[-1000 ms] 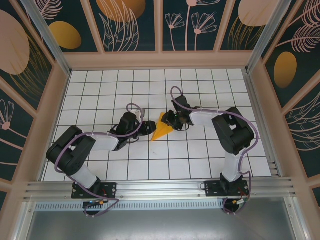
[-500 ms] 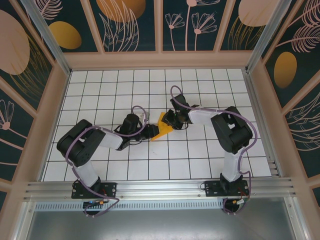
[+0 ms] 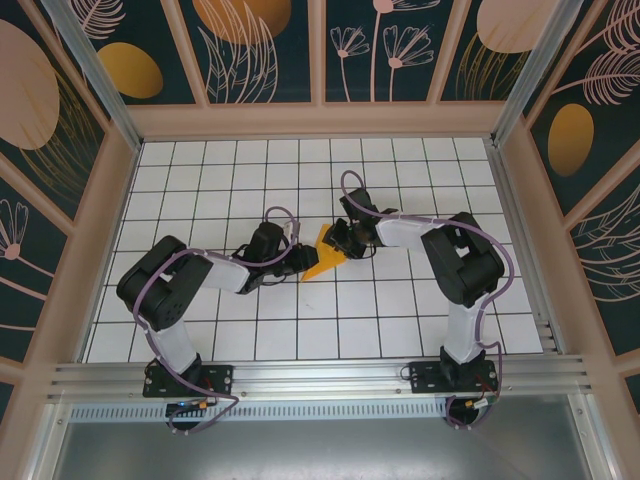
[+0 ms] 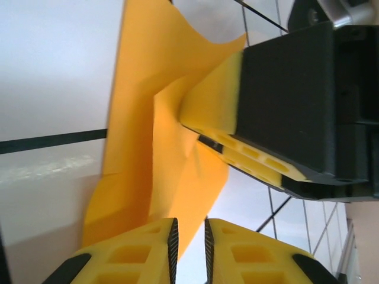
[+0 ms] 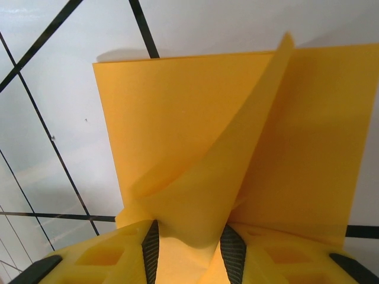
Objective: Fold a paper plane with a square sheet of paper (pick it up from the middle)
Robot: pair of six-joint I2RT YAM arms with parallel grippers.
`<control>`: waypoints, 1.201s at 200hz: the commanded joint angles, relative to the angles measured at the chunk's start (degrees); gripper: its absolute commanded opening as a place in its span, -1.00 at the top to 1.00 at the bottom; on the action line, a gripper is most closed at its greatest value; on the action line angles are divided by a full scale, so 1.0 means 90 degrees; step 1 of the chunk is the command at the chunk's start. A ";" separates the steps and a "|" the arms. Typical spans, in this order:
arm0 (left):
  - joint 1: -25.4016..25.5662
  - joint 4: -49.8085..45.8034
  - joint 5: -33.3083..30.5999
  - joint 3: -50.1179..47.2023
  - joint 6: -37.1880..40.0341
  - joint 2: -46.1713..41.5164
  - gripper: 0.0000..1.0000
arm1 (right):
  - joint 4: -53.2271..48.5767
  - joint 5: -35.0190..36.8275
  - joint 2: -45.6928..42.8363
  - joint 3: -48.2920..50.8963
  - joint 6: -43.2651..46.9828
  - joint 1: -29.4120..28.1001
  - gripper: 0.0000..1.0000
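The square sheet of paper (image 3: 323, 259), orange-yellow, is folded into a pointed wedge near the table's middle, its tip toward the front left. My right gripper (image 3: 341, 243) is at its far right end. In the right wrist view a raised flap of the paper (image 5: 177, 118) passes between the pads of that gripper (image 5: 190, 242), which stands partly open. My left gripper (image 3: 300, 264) is at the pointed end. In the left wrist view its jaws (image 4: 188, 231) stand a narrow slit apart, with a corner of the paper (image 4: 142, 118) reaching into the slit beside one pad.
The white grid table (image 3: 230, 190) is walled by beige frames and patterned panels (image 3: 90, 200) on three sides. A metal rail (image 3: 320, 375) runs along the near edge. Both arms' elbows (image 3: 160, 290) bend outward to either side of the paper.
The left arm has reached right until its gripper is at the paper's tip, and its jaws have narrowed. The right gripper has stayed in place.
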State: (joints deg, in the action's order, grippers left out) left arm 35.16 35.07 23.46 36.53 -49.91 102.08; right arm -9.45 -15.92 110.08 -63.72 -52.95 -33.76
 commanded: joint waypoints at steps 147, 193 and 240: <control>-0.0025 -0.0392 -0.0417 0.0251 0.0044 -0.0035 0.50 | -0.0828 0.0868 0.0888 0.0274 0.0149 -0.0012 0.15; -0.0103 -0.0363 -0.0850 0.0078 -0.0137 -0.0387 0.45 | -0.1058 0.1006 0.1086 0.0186 0.0132 -0.0024 0.18; -0.0129 -0.0397 -0.0931 0.0013 -0.0189 -0.0625 0.45 | -0.1015 0.1007 0.1102 0.0223 0.0121 -0.0038 0.21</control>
State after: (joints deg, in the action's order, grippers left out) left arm 34.26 31.86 15.92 37.28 -50.78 97.43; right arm -12.19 -15.35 111.55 -65.76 -52.88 -33.98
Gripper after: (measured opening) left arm 0.273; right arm 0.380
